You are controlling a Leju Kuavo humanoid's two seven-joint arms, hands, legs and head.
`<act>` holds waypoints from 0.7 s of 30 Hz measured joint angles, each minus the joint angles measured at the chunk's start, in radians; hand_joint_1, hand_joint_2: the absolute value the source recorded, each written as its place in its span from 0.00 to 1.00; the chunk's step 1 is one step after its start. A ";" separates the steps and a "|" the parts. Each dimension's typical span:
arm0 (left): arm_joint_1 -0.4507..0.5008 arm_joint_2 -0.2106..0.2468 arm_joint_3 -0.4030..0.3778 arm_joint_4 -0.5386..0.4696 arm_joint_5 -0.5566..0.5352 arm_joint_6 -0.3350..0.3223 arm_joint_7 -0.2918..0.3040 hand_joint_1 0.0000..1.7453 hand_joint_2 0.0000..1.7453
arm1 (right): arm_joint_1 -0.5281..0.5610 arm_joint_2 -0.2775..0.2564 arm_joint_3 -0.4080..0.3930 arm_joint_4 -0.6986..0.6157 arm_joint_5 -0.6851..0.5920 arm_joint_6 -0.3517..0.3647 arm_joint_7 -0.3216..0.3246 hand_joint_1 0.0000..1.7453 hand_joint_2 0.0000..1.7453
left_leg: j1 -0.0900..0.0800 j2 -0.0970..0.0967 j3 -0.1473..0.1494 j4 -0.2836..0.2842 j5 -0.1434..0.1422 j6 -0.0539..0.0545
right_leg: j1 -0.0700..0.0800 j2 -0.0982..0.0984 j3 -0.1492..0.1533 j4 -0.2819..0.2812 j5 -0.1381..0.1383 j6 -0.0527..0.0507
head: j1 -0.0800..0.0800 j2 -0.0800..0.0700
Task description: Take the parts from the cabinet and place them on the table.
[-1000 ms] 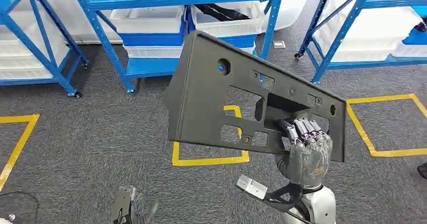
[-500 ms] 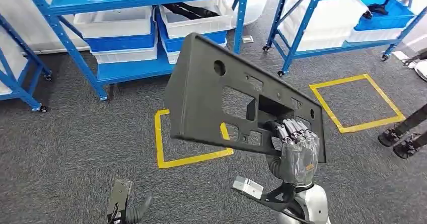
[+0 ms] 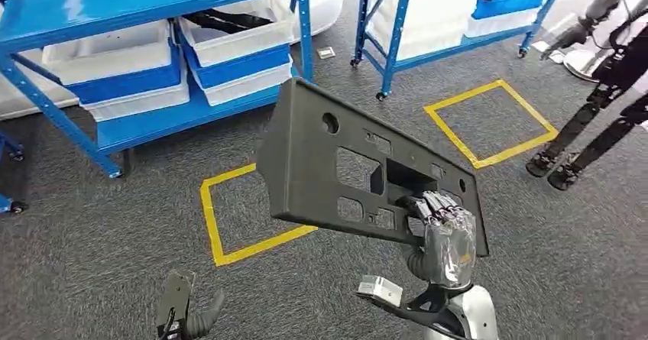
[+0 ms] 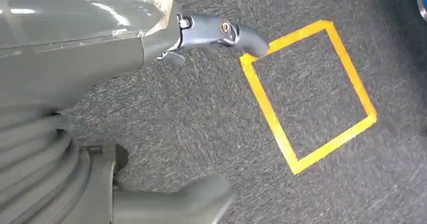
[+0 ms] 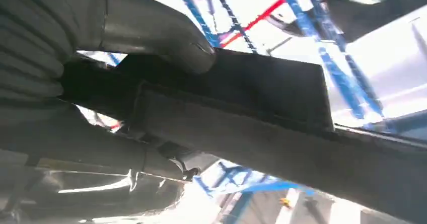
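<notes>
Head view: a single dark grey part (image 3: 359, 176), a flat panel pierced with cut-outs and round holes, is held aloft in front of the body by the right hand (image 3: 447, 237), whose fingers are hooked through one cut-out and closed on the panel's lower edge. Removal from the cabinet is judged done; delivery is judged not yet done, since no table is seen. Three blue racks (image 3: 153, 4) are counted on the grey carpet, the nearest loaded with six white and blue bins (image 3: 229, 50), one holding further dark pieces. Two yellow floor squares (image 3: 489, 122) are counted. Dark legs (image 3: 588, 134) on a pair of feet are seen at the edge; they are another robot's. The left hand (image 3: 183, 313) is carried low with nothing in it, its fingers somewhat curled.

Left wrist view: the left hand (image 4: 100, 48) is seen hanging above carpet and one yellow square (image 4: 309, 95); nothing is gripped, and a dark finger (image 4: 236, 32) is seen extended.

Right wrist view: the part (image 5: 282, 128) is seen clamped between the thick thumb (image 5: 156, 30) on one side and the fingers on the other, blue racking behind.
</notes>
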 joint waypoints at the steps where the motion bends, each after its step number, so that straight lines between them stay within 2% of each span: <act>1: 0.007 -0.003 0.008 -0.003 -0.002 -0.001 0.000 0.00 1.00 | 0.009 0.000 -0.008 0.009 0.000 -0.001 -0.004 1.00 1.00 | 0.001 0.000 -0.013 0.029 -0.001 -0.002 | 0.000 0.013 -0.001 0.001 0.001 0.001 | 0.000 0.000; 2: 0.011 -0.007 0.014 -0.007 -0.003 -0.001 0.000 0.00 1.00 | 0.015 0.000 -0.012 0.016 0.000 -0.001 -0.005 1.00 1.00 | 0.003 0.000 -0.002 0.008 0.022 -0.002 | -0.001 0.026 -0.001 0.003 0.001 0.001 | 0.000 0.000; 3: 0.013 -0.008 0.020 -0.011 -0.004 -0.002 0.000 0.00 1.00 | 0.019 0.000 -0.015 0.020 0.000 -0.001 -0.006 1.00 1.00 | 0.005 -0.003 0.028 -0.050 0.061 -0.002 | -0.002 0.039 -0.001 0.005 0.001 0.002 | -0.001 0.000; 4: 0.013 -0.009 0.025 -0.014 -0.006 -0.002 0.000 0.00 1.00 | 0.020 0.000 -0.017 0.025 0.000 -0.001 -0.006 1.00 1.00 | 0.009 -0.010 0.075 -0.143 0.111 -0.002 | -0.004 0.054 -0.002 0.010 0.001 0.002 | -0.001 0.000; 5: 0.013 -0.011 0.029 -0.017 -0.006 -0.003 0.000 0.00 1.00 | 0.020 0.000 -0.019 0.027 0.000 -0.001 -0.006 1.00 1.00 | 0.015 -0.030 0.115 -0.225 0.149 -0.002 | -0.004 0.067 -0.002 0.014 0.000 0.003 | -0.002 0.000; 6: 0.012 -0.013 0.031 -0.018 -0.008 -0.004 0.000 0.00 1.00 | 0.019 0.000 -0.022 0.029 0.000 -0.001 -0.006 1.00 1.00 | 0.019 -0.085 0.132 -0.265 0.144 -0.003 | 0.003 0.077 -0.009 0.021 -0.001 0.007 | -0.001 0.000; 7: 0.014 -0.019 0.034 -0.022 -0.009 -0.005 -0.001 0.00 1.00 | 0.015 0.000 -0.024 0.030 0.003 -0.003 -0.008 1.00 1.00 | 0.020 -0.086 0.134 -0.280 0.139 -0.003 | 0.007 0.089 -0.020 0.027 0.000 0.017 | 0.001 0.000; 8: 0.019 -0.023 0.040 -0.023 -0.011 -0.007 -0.001 0.00 1.00 | 0.016 0.000 -0.026 0.030 0.007 -0.006 -0.009 1.00 1.00 | 0.015 -0.074 0.128 -0.274 0.141 0.000 | 0.003 0.097 -0.029 0.026 0.007 0.027 | 0.000 0.000; 9: 0.022 -0.027 0.044 -0.028 -0.012 -0.011 -0.001 0.00 1.00 | 0.018 0.000 -0.030 0.030 0.016 -0.011 -0.011 1.00 1.00 | 0.009 -0.064 0.128 -0.272 0.141 0.004 | 0.002 0.109 -0.036 0.021 0.011 0.034 | 0.000 0.000; 10: 0.023 -0.032 0.048 -0.034 -0.009 -0.020 0.000 0.00 1.00 | 0.018 0.000 -0.033 0.030 0.029 -0.013 -0.011 1.00 1.00 | 0.006 -0.051 0.127 -0.276 0.147 0.014 | 0.001 0.122 -0.040 0.018 0.016 0.044 | 0.000 0.000; 11: 0.024 -0.038 0.053 -0.040 -0.002 -0.034 0.000 0.00 1.00 | 0.016 -0.003 -0.035 0.029 0.045 -0.014 -0.011 1.00 1.00 | 0.015 -0.033 0.128 -0.288 0.157 0.028 | -0.001 0.104 -0.050 0.032 0.010 0.047 | 0.000 0.000; 12: 0.027 -0.043 0.059 -0.044 0.009 -0.049 0.001 0.00 1.00 | 0.012 -0.005 -0.038 0.028 0.063 -0.015 -0.009 1.00 1.00 | 0.010 -0.025 0.129 -0.290 0.159 0.035 | 0.004 0.043 -0.067 0.066 -0.012 0.045 | 0.003 0.000; 13: 0.033 -0.048 0.063 -0.045 0.018 -0.061 0.000 0.00 1.00 | 0.002 -0.006 -0.038 0.028 0.090 -0.015 -0.003 1.00 1.00 | 0.008 -0.006 0.127 -0.290 0.159 0.041 | 0.004 0.012 -0.103 0.139 -0.051 0.039 | 0.013 0.000; 15: 0.042 -0.053 0.068 -0.044 0.023 -0.070 -0.002 0.00 1.00 | -0.008 -0.008 -0.037 0.028 0.129 -0.014 0.006 1.00 1.00 | 0.004 0.023 0.122 -0.289 0.160 0.042 | 0.004 -0.001 -0.171 0.293 -0.111 0.038 | 0.012 0.000; 16: 0.043 -0.057 0.072 -0.043 0.024 -0.071 -0.002 0.00 1.00 | -0.009 -0.009 -0.037 0.028 0.139 -0.014 0.009 1.00 1.00 | 0.003 0.037 0.121 -0.289 0.160 0.042 | 0.003 -0.003 -0.189 0.338 -0.122 0.044 | 0.014 0.000; 17: 0.044 -0.059 0.074 -0.043 0.024 -0.071 -0.002 0.00 1.00 | -0.008 -0.010 -0.037 0.028 0.143 -0.014 0.012 1.00 1.00 | 0.004 0.050 0.120 -0.289 0.160 0.042 | 0.001 -0.006 -0.180 0.331 -0.115 0.050 | 0.013 0.000; 18: 0.043 -0.059 0.076 -0.043 0.024 -0.071 -0.002 0.00 1.00 | -0.010 -0.011 -0.037 0.028 0.146 -0.014 0.012 1.00 1.00 | 0.004 0.061 0.121 -0.289 0.160 0.041 | -0.001 -0.010 -0.148 0.279 -0.095 0.059 | 0.015 0.000; 19: 0.044 -0.061 0.077 -0.043 0.024 -0.072 -0.003 0.00 1.00 | -0.012 -0.013 -0.038 0.028 0.148 -0.014 0.013 1.00 1.00 | 0.005 0.072 0.122 -0.288 0.160 0.041 | -0.003 -0.023 -0.094 0.186 -0.063 0.069 | 0.014 0.000; 20: 0.043 -0.063 0.078 -0.043 0.024 -0.072 -0.003 0.00 1.00 | -0.015 -0.014 -0.038 0.028 0.151 -0.014 0.014 1.00 1.00 | 0.005 0.084 0.125 -0.288 0.158 0.037 | -0.005 -0.051 -0.031 0.077 -0.031 0.076 | 0.014 0.000; 21: 0.043 -0.064 0.079 -0.043 0.024 -0.073 -0.003 0.00 1.00 | -0.018 -0.014 -0.038 0.028 0.163 -0.014 0.016 1.00 1.00 | -0.001 0.091 0.127 -0.287 0.157 0.031 | -0.003 -0.098 -0.009 0.022 -0.033 0.066 | 0.014 0.000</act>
